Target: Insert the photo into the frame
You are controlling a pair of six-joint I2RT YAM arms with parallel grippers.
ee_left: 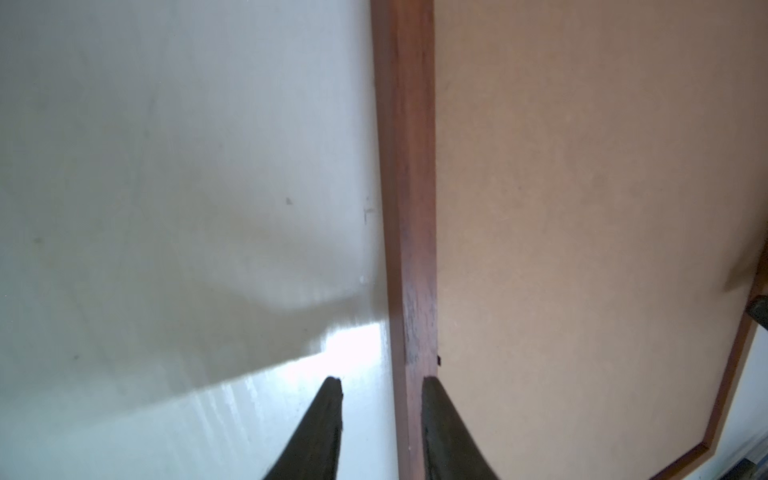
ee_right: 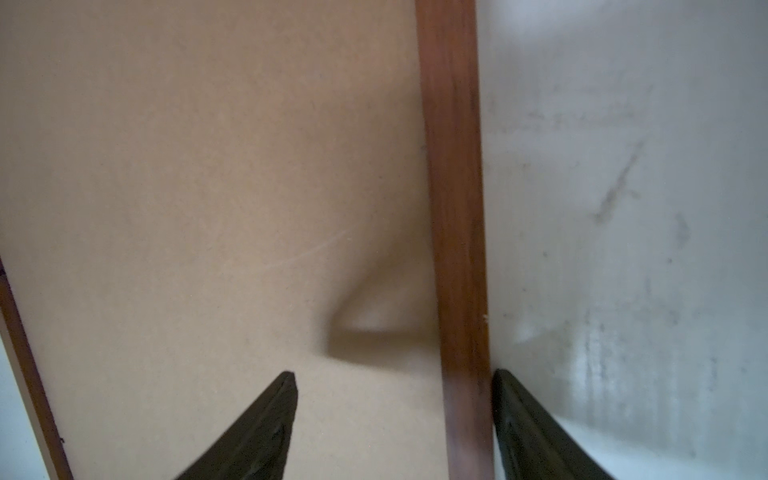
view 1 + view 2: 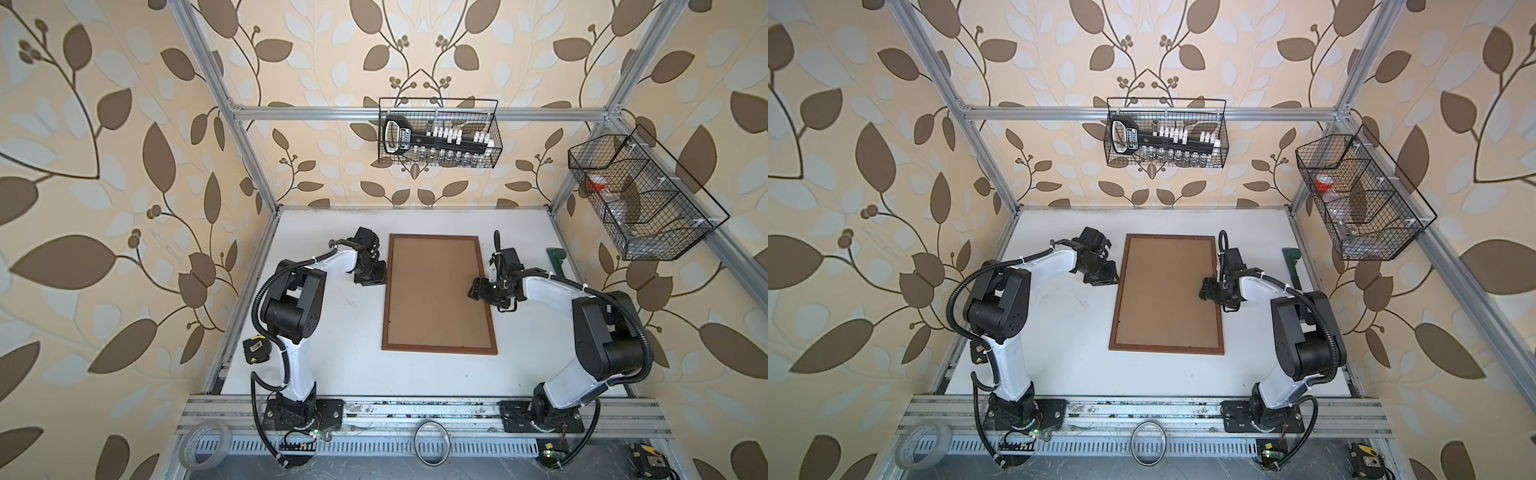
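One thin reddish-brown wooden picture frame (image 3: 436, 350) lies flat mid-table (image 3: 332, 353), long axis running near edge to far edge, with one plain brown backing board (image 3: 436, 291) inside. The left gripper (image 1: 378, 382) and right gripper (image 2: 395, 376), both spread and pinching nothing, each straddle one long rail. No photo is visible

Both arms, the left arm (image 3: 300, 365) and the right arm (image 3: 567, 376), share one build: glossy white link shells between bulky matte-black joint housings (image 3: 296, 309). A ribbed black cable conduit (image 3: 258, 303) runs along each, fastened to the white shells with thin white cable ties (image 3: 317, 259). Each arm has a flat black base plate (image 3: 330, 409) dotted with small screws. By each base sits a little circuit board (image 3: 316, 435) with a green light and thin red wires. The left gripper (image 1: 381, 379) and right gripper (image 2: 395, 373) end in dark, tapered, matte fingers (image 1: 324, 424).
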